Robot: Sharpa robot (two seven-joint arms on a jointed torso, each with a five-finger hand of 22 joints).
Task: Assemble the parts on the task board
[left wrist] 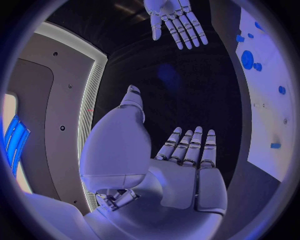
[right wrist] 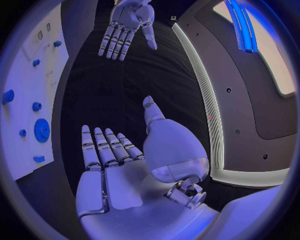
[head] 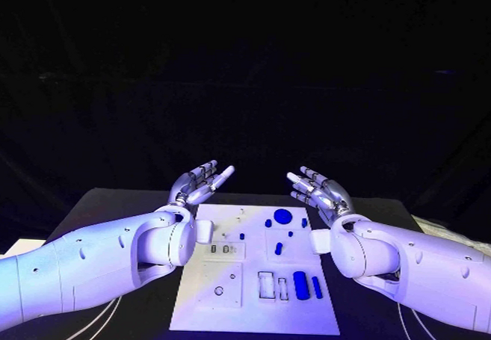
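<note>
Task board (head: 214,307) with blue parts (head: 300,284) | left hand (head: 196,183) spread, empty | right hand (head: 320,191) spread, empty

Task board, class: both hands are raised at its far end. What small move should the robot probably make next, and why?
Probably lower one hand toward a loose part. Both the left hand and the right hand are open and hold nothing, hovering beyond the far edge of the task board. The blue parts, such as the round disc and the long bar, lie untouched.

A black table (head: 115,210) stands under it all. Thin pale cables (head: 106,315) trail over its near edge
</note>
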